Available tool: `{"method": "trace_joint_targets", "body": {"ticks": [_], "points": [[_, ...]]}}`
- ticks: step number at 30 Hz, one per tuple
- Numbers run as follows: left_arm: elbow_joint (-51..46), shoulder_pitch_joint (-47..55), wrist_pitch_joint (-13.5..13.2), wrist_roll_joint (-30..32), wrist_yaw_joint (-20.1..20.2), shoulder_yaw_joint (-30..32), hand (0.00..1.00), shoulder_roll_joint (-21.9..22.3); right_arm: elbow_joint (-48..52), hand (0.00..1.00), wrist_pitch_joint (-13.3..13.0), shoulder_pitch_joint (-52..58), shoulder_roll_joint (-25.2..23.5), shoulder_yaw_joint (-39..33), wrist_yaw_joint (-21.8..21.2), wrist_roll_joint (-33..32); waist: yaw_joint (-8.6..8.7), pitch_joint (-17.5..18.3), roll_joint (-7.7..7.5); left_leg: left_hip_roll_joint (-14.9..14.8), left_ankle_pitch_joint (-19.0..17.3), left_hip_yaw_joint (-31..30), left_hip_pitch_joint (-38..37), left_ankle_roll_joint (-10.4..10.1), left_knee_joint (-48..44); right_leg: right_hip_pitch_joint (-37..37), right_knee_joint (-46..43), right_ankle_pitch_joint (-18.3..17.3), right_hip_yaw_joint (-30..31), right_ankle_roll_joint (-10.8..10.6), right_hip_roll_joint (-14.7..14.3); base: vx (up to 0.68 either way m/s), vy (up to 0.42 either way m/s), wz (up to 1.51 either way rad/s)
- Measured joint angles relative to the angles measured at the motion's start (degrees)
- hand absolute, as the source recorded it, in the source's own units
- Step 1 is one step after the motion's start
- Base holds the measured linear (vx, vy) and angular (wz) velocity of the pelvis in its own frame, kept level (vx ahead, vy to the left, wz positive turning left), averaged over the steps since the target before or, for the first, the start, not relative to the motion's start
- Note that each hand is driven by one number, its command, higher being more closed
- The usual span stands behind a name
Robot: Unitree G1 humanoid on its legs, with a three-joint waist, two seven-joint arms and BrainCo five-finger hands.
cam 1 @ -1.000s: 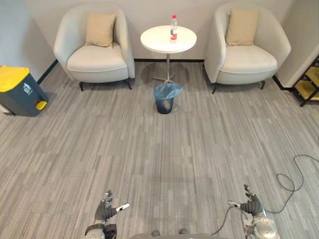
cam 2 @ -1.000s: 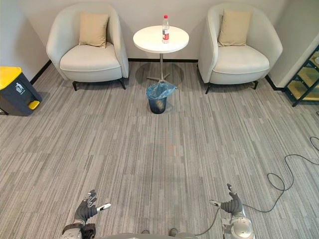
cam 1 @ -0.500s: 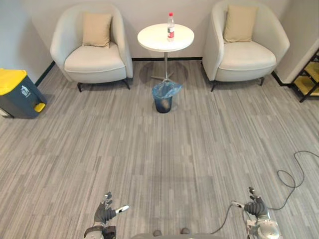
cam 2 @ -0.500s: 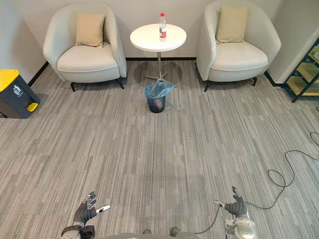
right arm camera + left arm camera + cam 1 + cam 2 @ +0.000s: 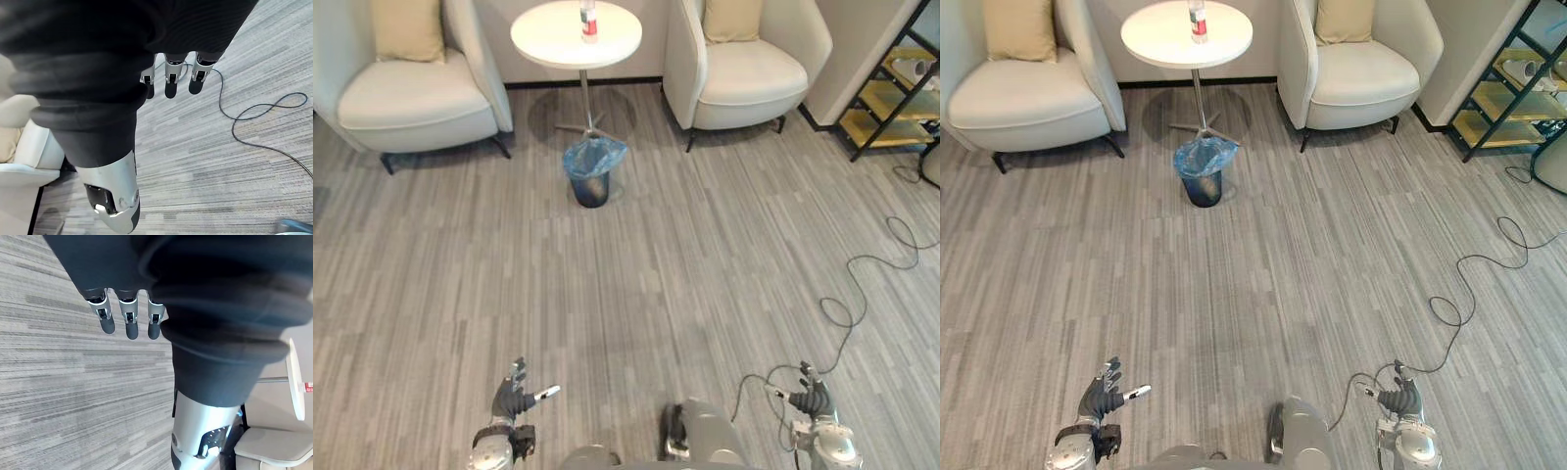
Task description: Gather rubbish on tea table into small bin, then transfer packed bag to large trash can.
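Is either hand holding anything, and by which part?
Nothing is held: the left hand and right hand are open above the floor; the bottle stands on the tea table.

Two armchairs (image 5: 411, 106) (image 5: 746, 76), one bottle (image 5: 589, 20), one bin (image 5: 591, 178)

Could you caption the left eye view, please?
Bottle on tea table, small bin by its base; left hand and right hand open, empty.
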State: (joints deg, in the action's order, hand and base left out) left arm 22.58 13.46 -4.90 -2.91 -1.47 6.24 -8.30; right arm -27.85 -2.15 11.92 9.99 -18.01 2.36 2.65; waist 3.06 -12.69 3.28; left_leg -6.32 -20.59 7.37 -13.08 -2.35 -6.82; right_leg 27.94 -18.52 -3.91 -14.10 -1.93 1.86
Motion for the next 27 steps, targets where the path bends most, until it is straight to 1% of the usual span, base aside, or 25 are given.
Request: {"method": "trace_joint_targets", "body": {"ticks": [1,2,3,4,5,6,7,9,11,12,13,14,15,16,17,18,19,20,21,22,23,24,25,26,27], "points": [[0.7,-0.8,0.0,0.1,0.0,-0.1,0.0,0.2,0.0,0.0,0.0,0.1,0.2,0.0,0.1,0.0,0.06,0.2,-0.63,-0.5,-0.7,-0.7,-1.5,-2.0,-1.5,0.7,-0.2,7.0,0.0,1.1,0.8,0.56,-0.164,0.44],[1.6,-1.5,0.0,0.1,0.0,-0.3,0.0,0.8,-0.1,0.0,0.0,0.2,0.6,-0.1,0.2,-0.1,0.33,0.0,0.19,-1.8,-1.3,-1.4,-1.9,-3.1,-4.3,0.7,-3.6,7.3,-0.5,2.9,0.7,0.86,-0.295,0.37],[1.7,-2.0,0.0,0.1,0.2,-0.7,0.0,1.3,0.1,0.0,0.1,-1.2,0.6,0.1,0.0,-0.2,0.35,-0.3,1.81,-4.1,0.3,-1.7,0.9,-5.4,-13.0,0.2,-8.1,2.5,-2.4,4.2,0.2,0.86,-0.336,0.29],[1.7,-2.3,0.1,0.1,0.2,-0.8,0.0,1.6,0.2,0.0,-0.1,-1.8,0.6,0.7,0.0,-0.3,0.52,-0.8,2.04,-5.2,7.1,-1.7,5.9,-3.7,-25.5,-2.2,-9.6,-1.3,-2.9,4.9,0.0,0.72,-0.283,0.19],[1.6,-2.0,0.1,0.1,0.1,-0.8,0.0,2.0,0.4,0.0,-0.1,-1.8,0.7,0.9,0.0,-0.4,0.41,-1.1,2.38,-6.3,12.8,-1.6,8.4,-1.7,-31.7,-4.5,-8.9,-2.6,-2.9,5.1,-0.6,0.77,-0.301,0.08],[1.5,-0.9,0.0,0.1,0.2,-0.6,0.0,3.0,1.1,0.0,-0.2,-1.4,1.0,1.3,0.0,-0.5,-0.8,-1.7,2.9,-9.1,19.1,-1.9,13.1,-1.5,-44.4,-10.8,-5.0,-4.2,-2.7,5.7,-3.0,0.78,-0.268,-0.18],[1.5,-0.3,0.1,0.1,0.2,-0.7,0.0,3.1,1.9,0.0,-0.2,-1.7,1.0,2.3,0.5,-1.1,-1.81,-2.0,3.33,-9.9,14.6,-2.6,17.9,0.4,-54.8,-17.2,-1.1,-5.0,-1.4,6.4,-4.7,0.92,-0.305,-0.29],[1.0,0.3,0.1,0.1,0.3,-1.2,0.0,3.3,3.7,0.0,-0.9,-2.0,1.0,3.0,1.1,-2.5,-3.63,-3.5,1.11,-8.1,9.9,-2.3,25.2,1.0,-59.9,-26.3,5.6,-5.3,0.4,6.8,-5.1,0.68,-0.177,-0.35],[-0.9,1.8,0.1,0.1,0.3,-1.2,0.0,3.3,3.8,0.0,-1.6,-3.9,1.3,3.2,1.3,-3.3,-5.54,-4.5,-1.07,-3.3,7.4,-1.0,33.5,3.0,-51.2,-34.1,12.0,-6.3,3.1,6.7,-4.2,0.69,-0.121,-0.43],[-1.3,2.0,0.1,0.1,0.3,-1.2,0.0,3.3,3.6,0.0,-1.8,-4.4,1.5,3.1,1.4,-3.6,-6.04,-4.5,-1.04,-1.4,7.4,-1.1,35.2,3.0,-45.8,-35.5,13.0,-7.1,3.9,6.0,-3.7,0.62,-0.046,-0.51],[-1.9,2.3,0.1,0.1,0.3,-1.1,0.0,3.8,2.3,0.0,-2.0,-5.2,2.4,3.1,1.4,-4.4,-7.18,-4.7,-1.56,1.5,8.5,-2.1,37.7,1.2,-33.0,-37.7,14.4,-8.4,5.2,5.2,-3.3,0.63,0.025,-0.66],[-2.7,3.3,0.1,0.1,0.3,-1.1,0.0,3.9,1.0,0.0,-1.9,-5.7,3.1,3.1,1.4,-4.4,-8.17,-4.4,-0.79,3.4,11.5,-2.5,38.5,-1.7,-19.5,-40.2,15.3,-10.4,6.8,3.9,-3.0,0.64,0.057,-0.66],[-2.9,3.9,0.1,0.1,0.3,-1.1,0.0,4.1,0.7,0.0,-1.8,-5.3,3.3,3.2,1.4,-4.4,-8.69,-4.1,-0.43,3.7,13.3,-2.5,38.5,-1.3,-14.2,-41.4,15.6,-11.7,7.5,3.1,-3.3,0.69,0.142,-0.81],[-3.4,5.5,0.1,0.0,0.0,-0.8,0.0,4.3,-0.3,0.0,-1.7,-4.9,3.4,3.3,1.4,-4.4,-9.55,-3.7,-0.21,3.7,19.9,-3.2,38.8,1.9,-13.9,-44.3,14.6,-15.3,9.8,2.1,-3.7,0.74,0.191,-0.76],[-3.3,5.7,0.4,0.0,0.0,-0.3,0.0,4.0,-1.3,0.0,-1.4,-4.7,2.2,3.3,1.5,-4.4,-10.15,-2.5,-2.22,4.7,17.8,-2.2,40.1,4.4,-20.5,-44.1,10.4,-18.4,11.4,1.1,-1.7,0.93,0.213,-0.57],[-3.4,5.4,0.5,0.0,-0.1,0.1,0.0,4.0,-1.4,0.0,-1.4,-4.3,1.8,3.4,1.5,-4.4,-10.05,-1.9,-3.16,5.4,15.6,-1.8,40.4,5.3,-22.5,-42.9,6.5,-18.8,11.6,0.3,-0.8,0.8,0.151,-0.22],[-4.1,4.9,0.5,0.0,0.0,-0.2,0.0,4.0,-1.5,0.0,-1.3,-4.1,1.1,3.4,1.6,-4.2,-10.0,-1.6,-4.47,5.6,12.0,-0.8,38.9,6.3,-24.4,-39.3,-4.6,-18.2,13.1,-1.1,0.6,0.96,0.163,-0.07],[-4.0,4.9,0.5,0.0,0.0,-0.2,0.0,3.6,-1.8,0.0,-1.3,-4.3,0.4,3.6,1.6,-4.1,-9.48,-1.6,-5.28,6.4,8.6,-0.8,35.9,6.8,-25.3,-35.2,-17.8,-13.6,14.5,-7.5,1.4,0.79,0.139,-0.03],[-4.0,4.9,0.6,0.0,-0.1,-0.3,0.0,3.2,-1.9,0.0,-1.4,-4.3,0.1,3.9,1.6,-4.0,-8.59,-1.6,-5.6,6.8,7.2,-1.0,33.9,7.2,-25.2,-33.2,-24.6,-9.8,15.1,-11.6,1.8,0.92,0.141,0.05],[-4.0,4.5,0.7,-1.0,-0.4,-0.6,0.0,2.5,-2.9,0.0,-1.3,-4.6,0.1,5.2,1.3,-2.9,-7.79,-1.8,-5.87,7.5,4.1,-1.1,27.2,7.7,-23.6,-27.8,-39.2,-9.6,13.7,-10.1,3.8,0.59,0.053,0.11],[-4.0,4.5,0.7,-1.1,-0.5,-0.6,0.0,2.5,-2.9,0.0,-1.3,-4.6,0.1,5.4,1.3,-2.6,-7.65,-1.8,-5.74,7.5,3.6,-1.2,25.6,7.8,-23.0,-26.9,-40.9,-10.1,12.9,-9.0,4.3,0.73,0.041,0.03],[-4.0,4.6,0.7,-1.5,-1.2,-0.6,0.0,2.5,-2.8,0.0,-1.3,-4.5,0.0,6.8,1.2,-2.0,-6.89,-1.6,-4.86,7.2,2.4,-1.9,19.4,7.6,-19.3,-23.2,-44.0,-12.3,8.7,-3.9,6.2,0.71,0.014,0.0],[-4.0,4.3,0.6,-1.8,-1.4,-0.6,0.0,2.5,-2.5,0.0,-1.4,-4.0,0.0,7.8,1.1,-1.6,-6.51,-0.9,-3.67,6.2,1.8,-2.6,14.2,7.4,-15.1,-18.6,-42.3,-13.8,5.2,-0.8,6.6,0.71,-0.003,0.06],[-4.0,4.0,0.6,-2.1,-1.4,-0.7,0.0,2.5,-2.4,0.0,-1.4,-3.7,-0.1,7.9,1.0,-1.4,-6.27,-0.7,-3.06,5.5,1.6,-3.0,12.1,7.2,-13.2,-16.3,-39.8,-14.2,3.9,-0.3,6.3,0.7,-0.051,0.26],[-3.8,3.3,0.5,-2.7,-1.4,-0.9,0.0,2.5,-2.3,0.0,-1.4,-3.6,-0.1,7.9,0.8,-0.9,-5.44,-0.6,-1.84,4.2,1.2,-4.5,8.5,6.6,-10.5,-12.0,-32.1,-14.0,3.3,-0.5,4.9,0.7,-0.113,0.65]]}}
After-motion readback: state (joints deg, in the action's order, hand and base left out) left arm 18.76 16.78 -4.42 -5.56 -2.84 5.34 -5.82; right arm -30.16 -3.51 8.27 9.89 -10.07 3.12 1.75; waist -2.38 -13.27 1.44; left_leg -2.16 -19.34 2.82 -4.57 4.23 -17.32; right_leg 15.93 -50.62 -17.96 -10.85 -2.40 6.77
